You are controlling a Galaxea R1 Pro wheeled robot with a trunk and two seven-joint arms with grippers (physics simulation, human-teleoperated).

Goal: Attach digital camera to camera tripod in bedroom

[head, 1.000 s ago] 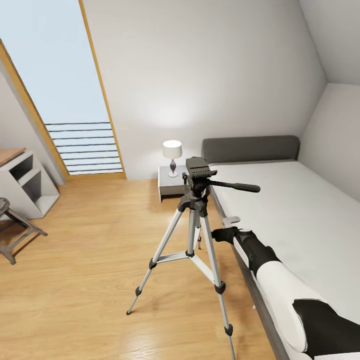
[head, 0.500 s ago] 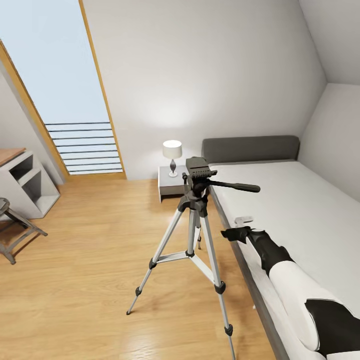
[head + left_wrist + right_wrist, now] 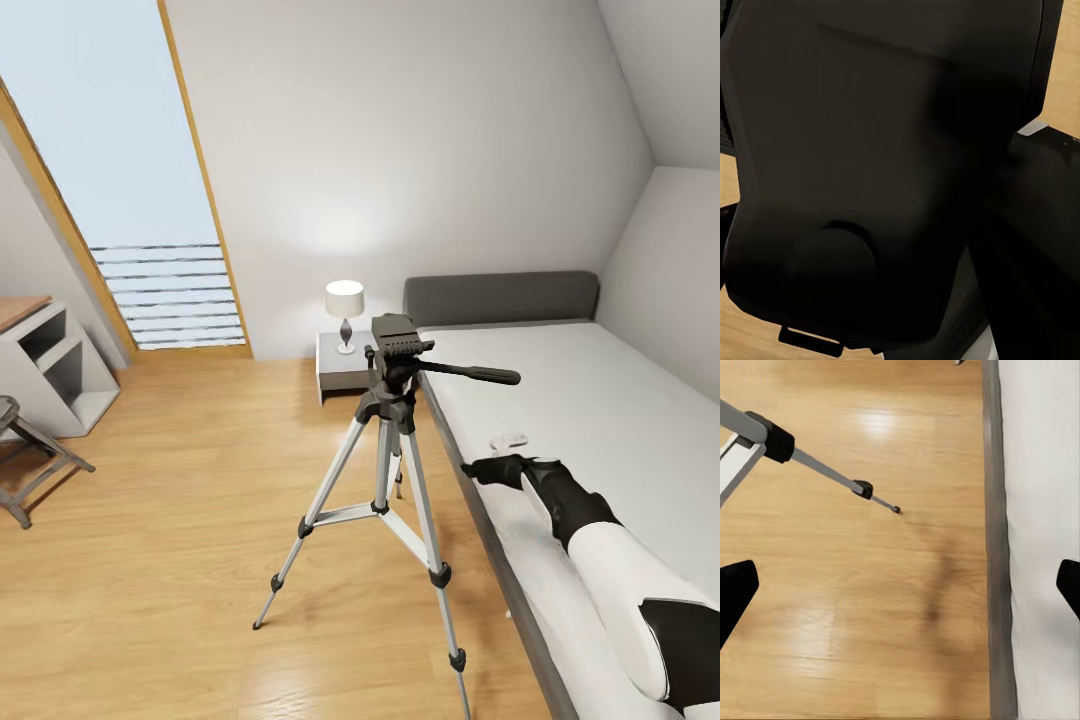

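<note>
The camera tripod [image 3: 388,420] stands on the wood floor beside the bed, its silver legs spread and its black head and long handle pointing right. Its head plate is bare. The digital camera is out of view. My right gripper [image 3: 488,468] hovers low over the bed's near edge, right of the tripod, and is open. In the right wrist view the right gripper [image 3: 900,589] has its black fingertips [image 3: 735,585] far apart, with nothing between them, above the floor and bed edge, and a tripod leg [image 3: 832,472] crosses the floor. The left wrist view is a close black mass [image 3: 870,172], so I cannot make out the fingers.
The bedroom has a grey-headboard bed [image 3: 600,420] along the right, and a nightstand with a lamp [image 3: 345,312] behind the tripod. A tall wood-framed window [image 3: 130,200] fills the back left. White shelves [image 3: 60,365] and a stool [image 3: 20,455] sit at the left.
My right arm has swung to the right, away from the tripod's legs and over the bed's edge. The tripod and the view have not shifted.
</note>
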